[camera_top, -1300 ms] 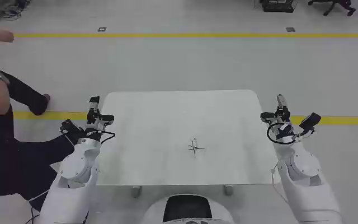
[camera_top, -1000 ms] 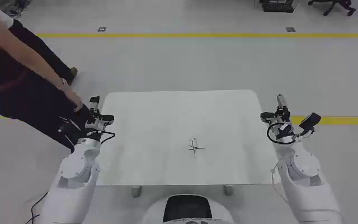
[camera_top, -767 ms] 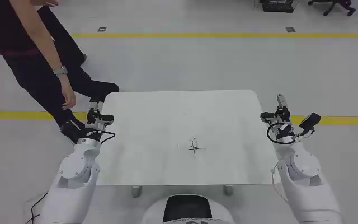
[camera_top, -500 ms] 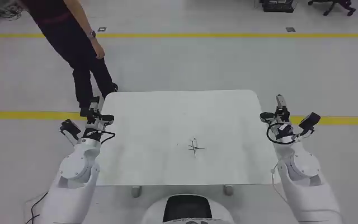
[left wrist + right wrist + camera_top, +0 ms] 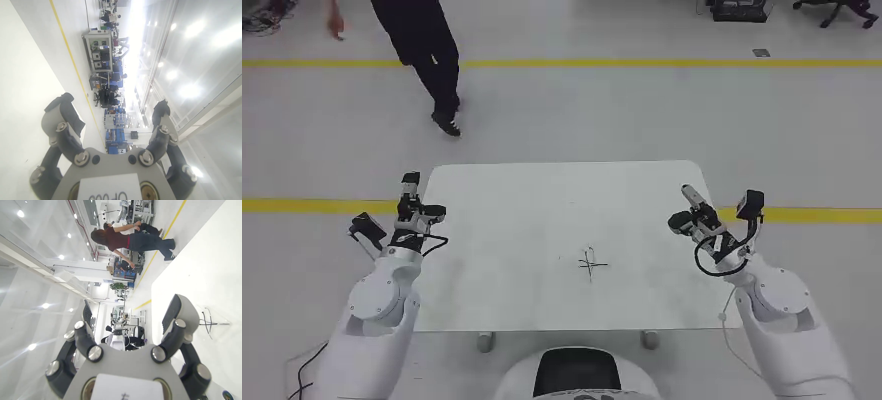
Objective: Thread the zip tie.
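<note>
The zip tie (image 5: 589, 262) lies flat on the white worktop (image 5: 542, 210), in its near half and a little right of the middle. It shows as thin dark strands that cross each other. I cannot tell if this is one piece or two.

The right end effector (image 5: 688, 194) hangs over the right part of the worktop, to the right of the zip tie and apart from it. Its fingers stand apart with nothing between them. The left end effector (image 5: 409, 186) is at the left edge of the worktop, well apart from the zip tie, and its fingers are also spread and empty.

In my judgement the zip tie is very light, thin and smooth. It probably bends easily but springs back. Because it lies flat, the fingers may slide over it or push it away. One end effector should probably pinch it close to the head and the other close behind the tail tip, so that only a short, stiff end must enter the small slot.
</note>
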`<control>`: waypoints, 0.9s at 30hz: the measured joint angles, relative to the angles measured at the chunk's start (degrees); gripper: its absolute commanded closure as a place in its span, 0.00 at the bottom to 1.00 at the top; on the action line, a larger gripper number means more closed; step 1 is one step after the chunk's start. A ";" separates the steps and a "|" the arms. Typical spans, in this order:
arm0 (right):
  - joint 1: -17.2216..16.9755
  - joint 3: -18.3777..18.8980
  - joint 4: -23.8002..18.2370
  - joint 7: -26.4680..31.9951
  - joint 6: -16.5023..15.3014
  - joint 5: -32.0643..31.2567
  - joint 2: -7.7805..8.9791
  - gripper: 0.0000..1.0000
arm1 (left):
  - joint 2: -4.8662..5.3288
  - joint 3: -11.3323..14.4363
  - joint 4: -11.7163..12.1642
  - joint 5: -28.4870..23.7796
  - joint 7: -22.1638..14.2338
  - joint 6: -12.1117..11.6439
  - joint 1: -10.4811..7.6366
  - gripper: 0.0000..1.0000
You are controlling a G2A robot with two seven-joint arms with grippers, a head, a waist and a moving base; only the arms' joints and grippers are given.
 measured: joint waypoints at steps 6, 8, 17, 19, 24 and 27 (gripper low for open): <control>2.85 -1.46 2.58 7.43 1.16 -4.12 0.51 0.00 | 0.00 0.00 0.00 0.00 0.00 0.00 0.00 0.00; 4.42 -2.06 3.66 11.50 1.25 -5.20 0.75 0.00 | 0.00 0.00 0.00 0.00 0.00 0.00 0.00 0.00; 9.15 -6.92 6.92 24.54 1.81 -8.50 1.17 0.00 | 0.00 0.00 0.00 0.00 0.00 0.00 0.00 0.00; 9.11 -6.86 6.89 23.76 1.81 -8.49 1.16 0.00 | 0.00 0.00 0.00 0.00 0.00 0.00 0.00 0.00; 9.09 -6.83 6.87 23.52 1.81 -8.46 1.16 0.00 | 0.00 0.00 0.00 0.00 0.00 0.00 0.00 0.00; 9.09 -6.83 6.87 23.52 1.81 -8.46 1.16 0.00 | 0.00 0.00 0.00 0.00 0.00 0.00 0.00 0.00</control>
